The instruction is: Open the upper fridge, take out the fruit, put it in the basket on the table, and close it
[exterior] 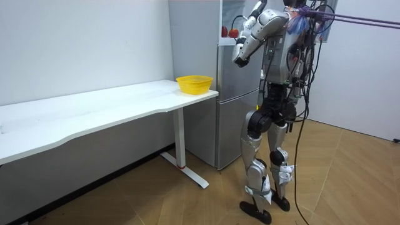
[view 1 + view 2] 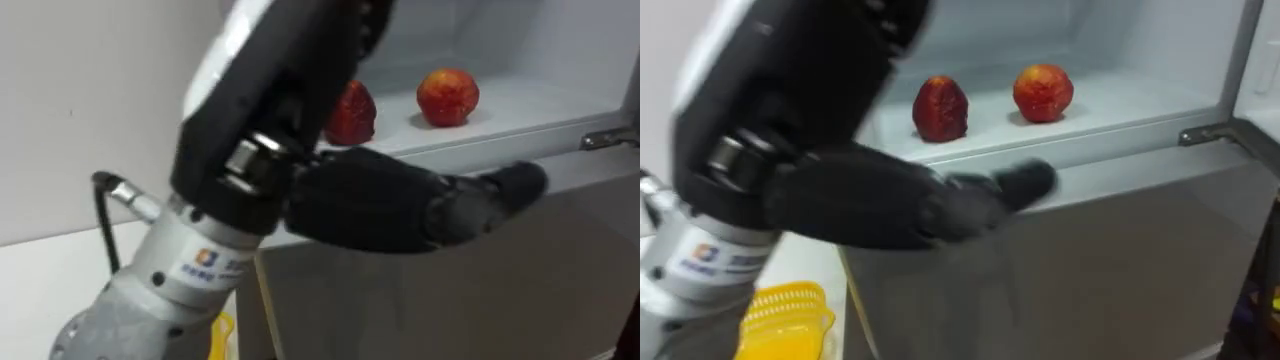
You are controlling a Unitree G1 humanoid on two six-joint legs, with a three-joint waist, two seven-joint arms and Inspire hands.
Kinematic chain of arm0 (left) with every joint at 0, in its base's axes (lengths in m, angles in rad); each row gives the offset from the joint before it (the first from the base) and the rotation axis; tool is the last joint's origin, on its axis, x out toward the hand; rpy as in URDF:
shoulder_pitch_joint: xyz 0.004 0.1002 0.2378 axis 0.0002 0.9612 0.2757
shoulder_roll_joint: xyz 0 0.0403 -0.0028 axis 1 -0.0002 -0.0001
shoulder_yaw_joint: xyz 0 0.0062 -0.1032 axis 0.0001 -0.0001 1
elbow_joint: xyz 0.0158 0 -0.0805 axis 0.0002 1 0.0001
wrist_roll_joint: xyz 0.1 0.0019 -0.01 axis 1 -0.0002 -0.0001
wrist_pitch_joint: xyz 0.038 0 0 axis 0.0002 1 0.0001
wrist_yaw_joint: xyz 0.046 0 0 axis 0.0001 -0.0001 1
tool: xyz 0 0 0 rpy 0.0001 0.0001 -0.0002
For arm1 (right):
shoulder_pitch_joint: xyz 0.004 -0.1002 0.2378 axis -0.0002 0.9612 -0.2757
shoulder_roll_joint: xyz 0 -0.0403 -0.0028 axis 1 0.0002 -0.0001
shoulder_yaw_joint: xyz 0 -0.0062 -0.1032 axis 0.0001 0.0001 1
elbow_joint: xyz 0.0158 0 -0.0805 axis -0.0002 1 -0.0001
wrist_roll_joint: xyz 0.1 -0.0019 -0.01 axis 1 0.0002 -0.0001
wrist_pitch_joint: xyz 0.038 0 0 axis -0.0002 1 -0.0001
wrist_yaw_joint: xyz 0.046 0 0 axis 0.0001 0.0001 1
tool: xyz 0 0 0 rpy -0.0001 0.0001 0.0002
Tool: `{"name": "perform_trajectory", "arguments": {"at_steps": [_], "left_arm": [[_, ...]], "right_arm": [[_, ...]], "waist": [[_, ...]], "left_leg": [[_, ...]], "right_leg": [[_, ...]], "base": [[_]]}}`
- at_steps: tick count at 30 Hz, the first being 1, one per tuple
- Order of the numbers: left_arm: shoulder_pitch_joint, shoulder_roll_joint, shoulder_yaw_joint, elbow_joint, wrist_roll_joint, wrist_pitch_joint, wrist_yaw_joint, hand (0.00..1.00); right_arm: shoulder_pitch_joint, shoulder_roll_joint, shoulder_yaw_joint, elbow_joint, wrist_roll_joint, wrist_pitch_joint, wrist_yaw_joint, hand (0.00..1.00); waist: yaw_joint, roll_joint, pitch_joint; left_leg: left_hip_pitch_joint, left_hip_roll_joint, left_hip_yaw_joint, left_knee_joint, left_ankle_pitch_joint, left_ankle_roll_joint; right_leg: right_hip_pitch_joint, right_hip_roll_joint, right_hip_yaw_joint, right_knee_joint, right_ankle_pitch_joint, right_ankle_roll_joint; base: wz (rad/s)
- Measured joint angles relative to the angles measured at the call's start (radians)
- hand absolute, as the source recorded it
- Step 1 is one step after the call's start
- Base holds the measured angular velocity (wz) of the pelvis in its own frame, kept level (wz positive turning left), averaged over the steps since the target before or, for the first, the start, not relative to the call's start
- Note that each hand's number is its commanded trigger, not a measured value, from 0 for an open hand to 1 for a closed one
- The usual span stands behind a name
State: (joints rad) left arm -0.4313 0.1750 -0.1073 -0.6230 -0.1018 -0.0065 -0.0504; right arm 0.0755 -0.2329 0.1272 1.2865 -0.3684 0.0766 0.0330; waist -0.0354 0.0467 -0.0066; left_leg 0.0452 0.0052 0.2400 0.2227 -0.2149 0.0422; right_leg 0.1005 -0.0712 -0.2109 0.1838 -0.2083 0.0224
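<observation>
While upright on the fridge shelf (image 2: 1120, 105), dark red fruit (image 2: 940, 108); left hand (image 2: 890, 205) outstretched, empty.

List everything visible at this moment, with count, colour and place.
pointed fruit: one, dark red, in the open upper fridge compartment, left
round fruit: one, red, same compartment, right
fridge: one, grey, at the table's end
table: one, white, along the wall
bowl: one, yellow, on the table's end near the fridge
left hand: one, black, open, empty, before the compartment's front edge
</observation>
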Motion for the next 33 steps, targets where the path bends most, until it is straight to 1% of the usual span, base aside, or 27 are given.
{"name": "perform_trajectory", "arguments": {"at_steps": [1,2,4,5,7,8,10,11,13,14,16,17,19,20,21,22,23,24,25,26,27,28,29,30,31,32,33], "left_arm": [[0.031,0.014,0.044,-0.005,0.026,-0.005,0.023,0.00],[0.046,0.018,0.068,-0.005,0.036,-0.007,0.033,0.00],[0.126,0.038,0.185,-0.005,0.036,-0.023,0.093,0.00],[0.147,0.042,0.212,-0.005,0.035,-0.027,0.113,0.00],[0.223,0.042,0.314,-0.005,0.023,-0.040,0.189,0.00],[0.244,0.042,0.342,-0.005,0.017,-0.046,0.207,0.00],[0.302,0.041,0.445,-0.003,-0.009,-0.063,0.283,0.00],[0.315,0.042,0.467,-0.002,-0.016,-0.070,0.302,0.00],[0.382,0.042,0.556,0.017,-0.016,-0.101,0.376,0.00],[0.398,0.042,0.577,0.026,-0.016,-0.106,0.390,0.00],[0.483,0.040,0.648,0.058,-0.013,-0.116,0.465,0.00],[0.505,0.040,0.661,0.078,-0.013,-0.123,0.484,0.00],[0.581,0.033,0.697,0.174,-0.014,-0.126,0.556,0.00],[0.592,0.032,0.700,0.198,-0.017,-0.126,0.576,0.00],[0.612,0.029,0.706,0.244,-0.041,-0.126,0.611,0.00],[0.626,0.029,0.710,0.302,-0.074,-0.132,0.642,0.00],[0.633,0.029,0.713,0.338,-0.091,-0.134,0.656,0.00],[0.653,0.028,0.713,0.404,-0.133,-0.135,0.681,0.00],[0.676,0.023,0.713,0.470,-0.185,-0.135,0.700,0.00],[0.681,0.017,0.713,0.503,-0.214,-0.135,0.706,0.00],[0.686,-0.002,0.712,0.565,-0.273,-0.135,0.723,0.00],[0.695,-0.018,0.712,0.630,-0.331,-0.136,0.739,0.00],[0.702,-0.026,0.712,0.663,-0.361,-0.136,0.742,0.00],[0.716,-0.048,0.711,0.711,-0.423,-0.134,0.747,0.00],[0.719,-0.071,0.711,0.746,-0.479,-0.133,0.759,0.00],[0.718,-0.079,0.710,0.766,-0.506,-0.134,0.766,0.00],[0.718,-0.081,0.702,0.828,-0.533,-0.133,0.766,0.00]], "right_arm": [[0.010,0.003,-0.034,0.000,-0.009,-0.001,-0.002,0.00],[0.015,0.004,-0.047,0.000,-0.011,-0.002,-0.005,0.00],[0.033,0.007,-0.075,0.001,-0.018,-0.006,-0.017,0.00],[0.038,0.007,-0.078,0.001,-0.023,-0.011,-0.021,0.00],[0.057,0.013,-0.101,0.007,-0.030,-0.022,-0.036,0.00],[0.063,0.015,-0.108,0.008,-0.031,-0.024,-0.038,0.00],[0.079,0.021,-0.121,0.010,-0.030,-0.029,-0.042,0.00],[0.084,0.021,-0.124,0.008,-0.030,-0.031,-0.042,0.00],[0.102,0.022,-0.157,-0.009,-0.031,-0.033,-0.043,0.00],[0.105,0.022,-0.165,-0.018,-0.031,-0.033,-0.043,0.00],[0.115,0.023,-0.192,-0.032,-0.031,-0.032,-0.044,0.00],[0.118,0.022,-0.193,-0.037,-0.031,-0.032,-0.047,0.00],[0.121,0.022,-0.193,-0.059,-0.032,-0.033,-0.059,0.00],[0.123,0.022,-0.193,-0.065,-0.032,-0.033,-0.057,0.00],[0.124,0.021,-0.193,-0.068,-0.033,-0.033,-0.058,0.00],[0.126,0.020,-0.190,-0.078,-0.033,-0.031,-0.059,0.00],[0.126,0.019,-0.189,-0.081,-0.033,-0.031,-0.060,0.00],[0.129,0.018,-0.188,-0.083,-0.032,-0.031,-0.062,0.00],[0.123,0.019,-0.188,-0.083,-0.032,-0.031,-0.063,0.00],[0.123,0.019,-0.186,-0.083,-0.032,-0.031,-0.064,0.00],[0.124,0.021,-0.179,-0.086,-0.028,-0.030,-0.064,0.00],[0.124,0.026,-0.177,-0.086,-0.031,-0.026,-0.064,0.00],[0.123,0.028,-0.178,-0.087,-0.034,-0.021,-0.064,0.00],[0.122,0.034,-0.178,-0.089,-0.035,-0.011,-0.064,0.00],[0.121,0.041,-0.179,-0.089,-0.034,-0.004,-0.064,0.00],[0.119,0.045,-0.179,-0.091,-0.034,0.003,-0.062,0.00],[0.122,0.047,-0.178,-0.095,-0.035,0.012,-0.058,0.00]], "waist": [[0.011,0.000,0.0003],[0.015,0.000,-0.0002],[0.026,-0.001,-0.0018],[0.032,-0.001,-0.0020],[0.052,-0.001,-0.0013],[0.055,-0.002,-0.0009],[0.082,-0.003,0.0004],[0.088,-0.003,0.0008],[0.114,-0.001,0.0014],[0.121,-0.001,0.0016],[0.126,-0.001,0.0035],[0.127,0.000,0.0040],[0.146,0.004,0.0044],[0.151,0.004,0.0043],[0.152,0.003,0.0055],[0.153,-0.001,0.0049],[0.155,0.000,0.0052],[0.155,-0.003,0.0035],[0.155,-0.004,0.0044],[0.155,-0.005,0.0042],[0.163,-0.003,0.0053],[0.170,-0.010,0.0028],[0.171,-0.010,0.0033],[0.175,-0.013,0.0007],[0.177,-0.015,0.0004],[0.178,-0.019,-0.0002],[0.180,-0.027,-0.0003]], "left_leg": [[0.001,-0.001,-0.001,0.000,0.002,0.001],[0.002,-0.001,-0.001,0.000,0.002,0.002],[0.006,-0.002,-0.008,0.000,0.004,0.003],[0.006,-0.002,-0.009,0.000,0.004,0.002],[0.009,-0.003,-0.018,0.000,0.004,0.002],[0.010,-0.004,-0.023,-0.001,0.004,0.002],[0.010,-0.004,-0.030,-0.001,0.004,0.002],[0.008,-0.005,-0.032,-0.001,0.004,0.002],[0.008,-0.006,-0.036,-0.002,0.004,0.002],[0.007,-0.006,-0.036,-0.001,0.004,0.002],[-0.001,-0.009,-0.052,0.000,0.004,0.002],[-0.002,-0.010,-0.052,0.000,0.003,0.002],[-0.003,-0.012,-0.058,-0.001,0.003,0.002],[-0.004,-0.013,-0.063,-0.001,0.003,0.002],[-0.008,-0.016,-0.073,-0.003,0.003,0.002],[-0.009,-0.019,-0.079,-0.004,0.004,0.002],[-0.008,-0.019,-0.080,-0.004,0.004,0.002],[-0.007,-0.020,-0.080,-0.010,0.004,0.002],[-0.007,-0.020,-0.080,-0.012,0.004,0.002],[-0.006,-0.021,-0.080,-0.012,0.004,0.002],[-0.003,-0.021,-0.080,-0.012,0.004,0.001],[0.002,-0.022,-0.080,-0.018,0.005,0.001],[0.004,-0.022,-0.080,-0.018,0.004,0.001],[0.005,-0.021,-0.080,-0.019,0.004,0.000],[0.006,-0.021,-0.083,-0.019,0.004,0.000],[0.006,-0.021,-0.086,-0.020,0.004,0.000],[0.006,-0.021,-0.089,-0.022,0.004,0.000]], "right_leg": [[0.000,0.002,-0.003,-0.001,-0.001,0.000],[0.002,0.002,-0.007,0.000,-0.001,-0.001],[0.007,0.003,-0.012,0.001,-0.001,-0.001],[0.008,0.003,-0.012,0.001,-0.001,-0.001],[0.016,0.004,-0.015,0.001,-0.001,-0.001],[0.020,0.005,-0.017,0.001,-0.001,-0.001],[0.021,0.004,-0.030,0.000,-0.001,-0.002],[0.021,0.003,-0.033,0.001,-0.001,-0.002],[0.022,0.003,-0.037,0.000,-0.002,-0.001],[0.022,0.003,-0.038,0.000,-0.002,-0.001],[0.021,0.003,-0.044,-0.002,-0.003,0.000],[0.021,0.003,-0.045,-0.002,-0.004,0.000],[0.021,0.002,-0.051,-0.005,-0.004,0.000],[0.021,0.002,-0.054,-0.005,-0.005,0.001],[0.021,0.000,-0.060,-0.006,-0.007,0.001],[0.019,-0.002,-0.064,0.000,-0.010,0.002],[0.019,-0.003,-0.065,0.004,-0.013,0.003],[0.020,-0.003,-0.064,0.004,-0.014,0.003],[0.020,-0.003,-0.064,0.002,-0.014,0.003],[0.019,-0.003,-0.064,0.002,-0.014,0.003],[0.021,-0.003,-0.064,0.002,-0.015,0.003],[0.021,-0.003,-0.063,0.003,-0.015,0.003],[0.022,-0.003,-0.064,0.003,-0.015,0.003],[0.021,-0.002,-0.064,0.003,-0.015,0.003],[0.021,-0.002,-0.064,0.003,-0.015,0.003],[0.021,-0.002,-0.067,0.004,-0.014,0.003],[0.021,-0.002,-0.069,0.004,-0.014,0.003]], "base": [[0.00],[0.08],[0.08],[0.00],[0.08],[0.14],[0.11],[0.07],[0.02],[0.07],[0.14],[0.09],[0.05],[0.12],[0.16],[0.14],[0.08],[0.00],[0.00],[0.00],[-0.04],[-0.06],[-0.10],[-0.06],[-0.03],[0.04],[0.00]]}}
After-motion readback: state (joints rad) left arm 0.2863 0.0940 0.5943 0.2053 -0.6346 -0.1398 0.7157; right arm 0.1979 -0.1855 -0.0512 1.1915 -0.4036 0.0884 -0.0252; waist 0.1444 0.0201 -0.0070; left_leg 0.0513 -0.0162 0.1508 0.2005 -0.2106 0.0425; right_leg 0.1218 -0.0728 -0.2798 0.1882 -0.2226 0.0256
